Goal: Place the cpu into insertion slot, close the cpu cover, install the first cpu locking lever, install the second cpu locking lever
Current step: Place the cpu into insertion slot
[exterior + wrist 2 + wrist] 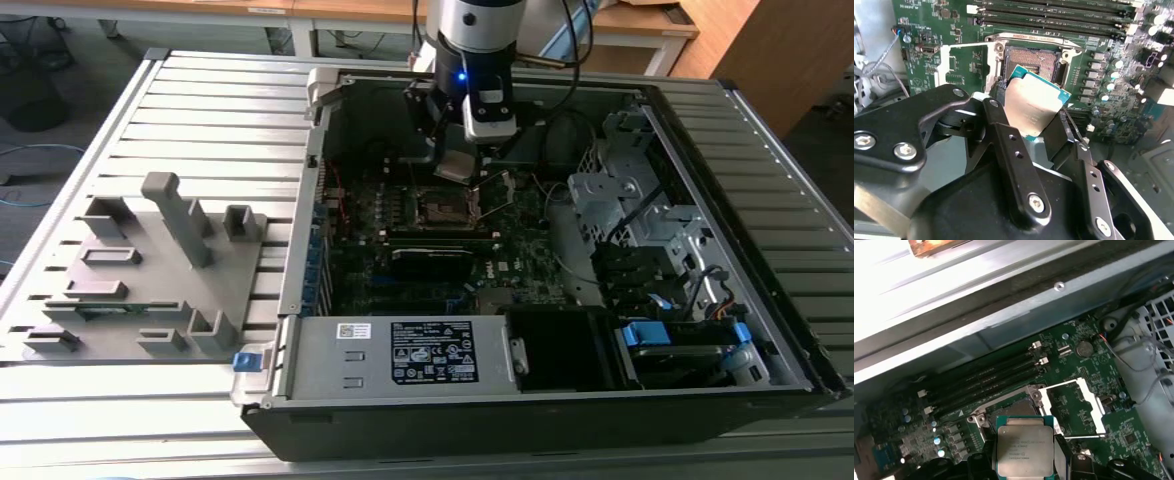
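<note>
My gripper (461, 160) hangs inside the open computer case, shut on the cpu (457, 167), a flat square chip with a grey metal top. In both wrist views the two black fingers (1004, 130) clamp the chip's opposite edges. The cpu (1034, 107) (1025, 451) is tilted and held a little above the insertion slot (1031, 62) (1015, 409), a dark square socket on the green board. The cpu cover (966, 62) (1077, 407), a silver frame with a large window, is swung open beside the socket. In the exterior view the slot (443, 208) lies just below the chip.
Long black memory slots (1054, 15) (984, 377) run along one side of the socket. The case holds a labelled power supply (400, 355), a metal drive cage (641, 215) and cables on the exterior view's right. A grey fixture tray (147, 270) sits outside on the slatted table.
</note>
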Robot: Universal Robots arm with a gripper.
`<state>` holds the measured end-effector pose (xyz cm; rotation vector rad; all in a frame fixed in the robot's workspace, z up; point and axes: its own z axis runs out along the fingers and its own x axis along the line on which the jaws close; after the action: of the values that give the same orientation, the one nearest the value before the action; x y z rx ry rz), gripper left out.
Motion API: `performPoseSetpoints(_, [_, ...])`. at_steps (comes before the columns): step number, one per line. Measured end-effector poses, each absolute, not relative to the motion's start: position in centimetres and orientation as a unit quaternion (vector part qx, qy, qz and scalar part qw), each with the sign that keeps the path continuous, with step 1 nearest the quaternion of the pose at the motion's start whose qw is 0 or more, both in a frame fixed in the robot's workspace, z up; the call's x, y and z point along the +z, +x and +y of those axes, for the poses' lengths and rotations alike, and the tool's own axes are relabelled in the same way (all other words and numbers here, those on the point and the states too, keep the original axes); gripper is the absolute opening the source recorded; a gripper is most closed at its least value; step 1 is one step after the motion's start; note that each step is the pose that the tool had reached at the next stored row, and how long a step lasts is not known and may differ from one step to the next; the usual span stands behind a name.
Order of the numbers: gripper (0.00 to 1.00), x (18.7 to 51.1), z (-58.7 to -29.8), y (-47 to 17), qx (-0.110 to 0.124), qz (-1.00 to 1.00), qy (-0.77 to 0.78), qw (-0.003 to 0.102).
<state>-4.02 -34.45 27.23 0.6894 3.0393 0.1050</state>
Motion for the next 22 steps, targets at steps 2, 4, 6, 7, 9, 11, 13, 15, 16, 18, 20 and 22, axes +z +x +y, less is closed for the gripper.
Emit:
performPoseSetpoints(2, [0.54, 27.23, -34.45, -4.02, 0.034, 0.974, 0.225, 0.012])
performPoseSetpoints(4, [0.54, 27.22, -34.45, -4.02, 0.034, 0.974, 0.225, 0.012])
performPoseSetpoints(6, [0.54, 27.22, -34.45, -4.02, 0.034, 0.974, 0.225, 0.012])
performPoseSetpoints(7, [0.54, 27.22, -34.45, -4.02, 0.034, 0.974, 0.225, 0.012])
performPoseSetpoints(9, [0.54, 27.22, -34.45, -4.02, 0.034, 0.974, 0.225, 0.012])
performPoseSetpoints(11, [0.54, 27.22, -34.45, -4.02, 0.034, 0.974, 0.225, 0.012])
performPoseSetpoints(13, [0.54, 27.22, -34.45, -4.02, 0.034, 0.974, 0.225, 0.012])
performPoseSetpoints(15, [0.54, 27.21, -34.45, -4.02, 0.034, 0.973, 0.229, 0.012])
performPoseSetpoints(16, [0.54, 27.21, -34.45, -4.02, 0.033, 0.972, 0.232, 0.012])
performPoseSetpoints(18, [0.54, 27.20, -34.45, -4.02, 0.033, 0.969, 0.243, 0.012])
performPoseSetpoints(20, [0.54, 27.19, -34.45, -4.02, 0.033, 0.967, 0.254, 0.013])
performPoseSetpoints(22, [0.54, 27.18, -34.45, -4.02, 0.033, 0.964, 0.264, 0.013])
